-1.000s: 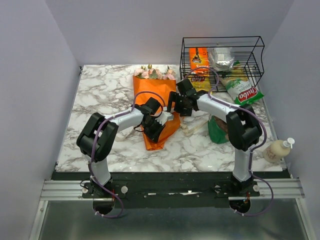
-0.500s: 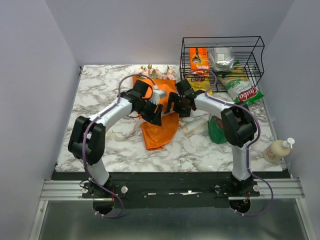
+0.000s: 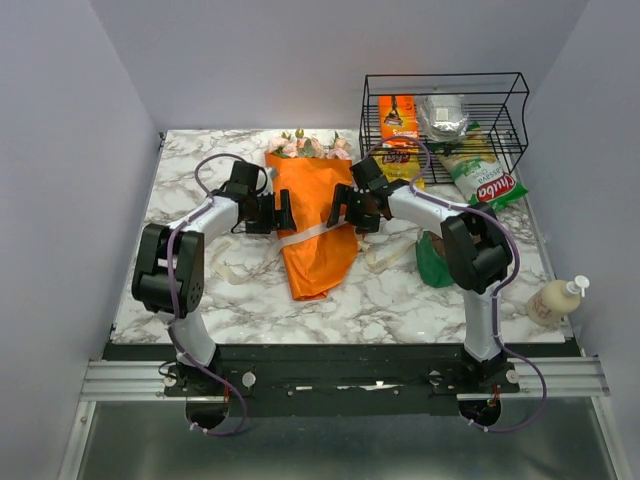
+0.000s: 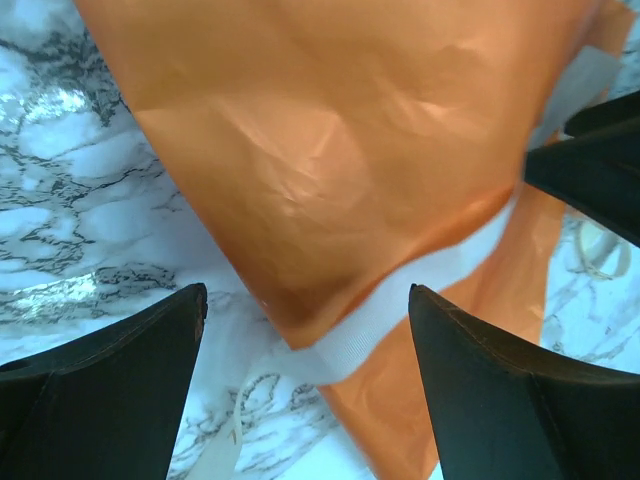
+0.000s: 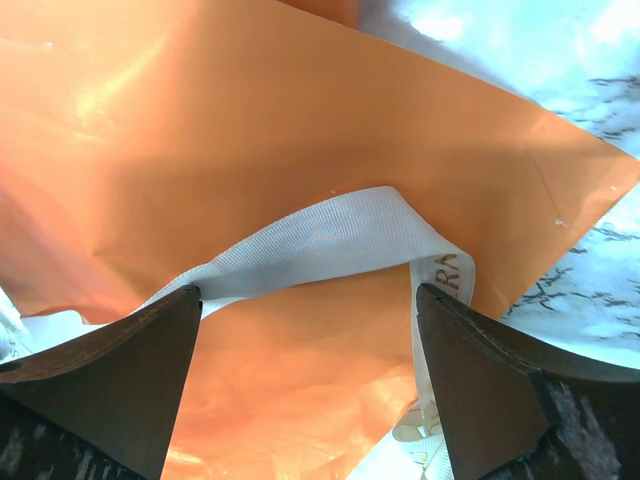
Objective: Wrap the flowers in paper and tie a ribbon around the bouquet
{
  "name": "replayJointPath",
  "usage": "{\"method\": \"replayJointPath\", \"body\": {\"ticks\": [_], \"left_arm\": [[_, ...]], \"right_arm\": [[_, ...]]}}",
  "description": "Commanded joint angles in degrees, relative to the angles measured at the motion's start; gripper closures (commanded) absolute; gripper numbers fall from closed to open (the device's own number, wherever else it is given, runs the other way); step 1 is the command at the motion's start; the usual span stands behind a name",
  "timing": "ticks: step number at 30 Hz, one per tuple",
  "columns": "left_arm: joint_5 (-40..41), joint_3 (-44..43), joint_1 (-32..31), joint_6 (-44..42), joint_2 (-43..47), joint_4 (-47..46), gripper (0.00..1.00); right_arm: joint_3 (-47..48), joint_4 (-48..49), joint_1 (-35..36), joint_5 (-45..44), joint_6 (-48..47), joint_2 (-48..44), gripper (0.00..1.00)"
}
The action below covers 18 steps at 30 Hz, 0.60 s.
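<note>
**Ribbon laid across the orange cone, both arms standing off with fingers spread and empty**

Nearest you, the tapered tail of the paper [image 3: 318,272] lies on the marble bench [image 3: 195,180]. Just beyond it, one cream ribbon [image 3: 305,238] crosses the waist of the bouquet [image 3: 315,195], its loose ends trailing on the bench to either side. The left fingers [image 3: 285,212] and right fingers [image 3: 340,212] flank the cone, wide open and holding nothing. To tie well, you probably want one ribbon end in each set of fingers, taken close to the paper, crossed over the waist and drawn evenly so the thin sheet neither tears nor unrolls. At the far end the flowers [image 3: 310,147] peep out. Count: two arms, one sheet, one ribbon, one bouquet; the roses are too small to number.
</note>
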State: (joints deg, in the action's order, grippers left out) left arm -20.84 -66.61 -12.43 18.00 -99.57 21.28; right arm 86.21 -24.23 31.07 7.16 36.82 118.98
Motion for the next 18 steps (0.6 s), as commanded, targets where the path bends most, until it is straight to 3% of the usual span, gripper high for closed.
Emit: {"method": "replayJointPath", "body": {"ticks": [1,11,18], "left_arm": [[1.33,-0.54,0.56,2.83,-3.96,-3.70,0.09],[-5.70,-0.54,0.21,4.94,-10.21,-7.30,0.09],[-10.17,-1.06,0.21,7.13,-13.45,-9.58,0.16]], "right_arm": [[0.10,1.11,-0.04,2.77,-1.31,2.40,0.03],[-0.61,2.52,-0.04,4.53,-2.01,2.75,0.02],[0.88,2.08,-0.04,4.45,-1.84,3.45,0.02]]}}
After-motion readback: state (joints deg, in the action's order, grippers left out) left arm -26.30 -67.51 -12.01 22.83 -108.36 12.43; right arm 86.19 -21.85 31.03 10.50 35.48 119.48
